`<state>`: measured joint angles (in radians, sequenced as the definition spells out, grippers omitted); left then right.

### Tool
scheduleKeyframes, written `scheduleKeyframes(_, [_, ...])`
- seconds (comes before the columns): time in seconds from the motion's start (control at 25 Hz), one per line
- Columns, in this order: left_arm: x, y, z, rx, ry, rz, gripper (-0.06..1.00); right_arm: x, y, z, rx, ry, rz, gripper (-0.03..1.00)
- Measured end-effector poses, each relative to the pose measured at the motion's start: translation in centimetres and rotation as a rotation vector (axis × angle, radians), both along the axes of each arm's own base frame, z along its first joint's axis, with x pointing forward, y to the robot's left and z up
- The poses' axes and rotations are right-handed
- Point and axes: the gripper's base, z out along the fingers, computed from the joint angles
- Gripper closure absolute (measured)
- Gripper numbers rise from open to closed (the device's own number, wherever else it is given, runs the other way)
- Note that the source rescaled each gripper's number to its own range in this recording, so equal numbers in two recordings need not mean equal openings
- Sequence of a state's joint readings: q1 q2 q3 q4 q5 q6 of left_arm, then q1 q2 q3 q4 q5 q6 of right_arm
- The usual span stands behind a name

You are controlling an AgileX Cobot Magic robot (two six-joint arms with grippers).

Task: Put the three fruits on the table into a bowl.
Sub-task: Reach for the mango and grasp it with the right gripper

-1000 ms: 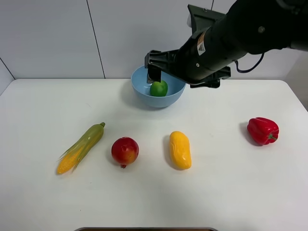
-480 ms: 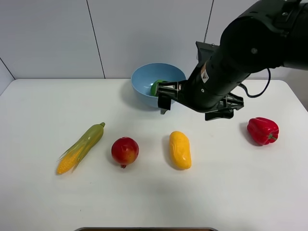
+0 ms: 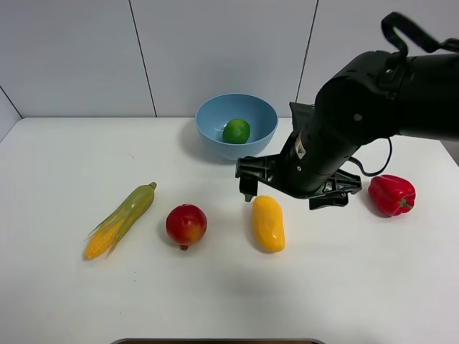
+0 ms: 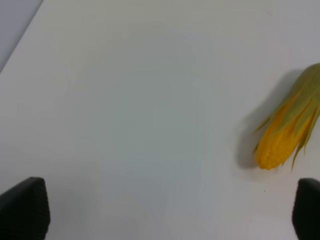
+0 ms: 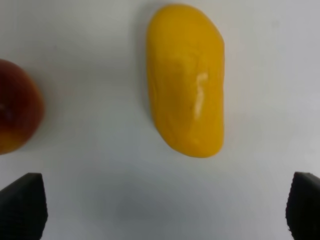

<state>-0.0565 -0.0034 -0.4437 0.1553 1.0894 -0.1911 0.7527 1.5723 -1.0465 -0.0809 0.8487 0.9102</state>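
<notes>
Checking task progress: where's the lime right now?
Exterior high view: the lime sits inside the light blue bowl at the back middle of the table, beyond the mango.

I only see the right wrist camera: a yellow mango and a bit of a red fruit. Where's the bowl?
Observer: The blue bowl sits at the back of the table, behind the mango.
Kid: Is anything in it?
Observer: Yes, the green lime lies inside.
Kid: What's the other claw doing?
Observer: The left claw is open above the table, near the corn.
</notes>
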Motion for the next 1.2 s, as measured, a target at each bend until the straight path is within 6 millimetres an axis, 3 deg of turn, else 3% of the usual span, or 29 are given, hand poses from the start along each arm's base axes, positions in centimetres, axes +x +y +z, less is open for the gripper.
scheduleKeyframes(0.4, [0.0, 0.0, 0.0, 0.000, 0.000, 0.000, -0.06, 1.7, 1.1, -4.4, -0.068, 0.033, 0.021, 0.03])
scheduleKeyframes(0.88, [0.0, 0.0, 0.0, 0.000, 0.000, 0.000, -0.06, 3.4, 0.3, -5.7, -0.071, 0.015, 0.014, 0.03])
scheduleKeyframes(1.2, [0.0, 0.0, 0.0, 0.000, 0.000, 0.000, -0.06, 4.0, 0.8, -8.7, -0.100, 0.052, 0.032, 0.03])
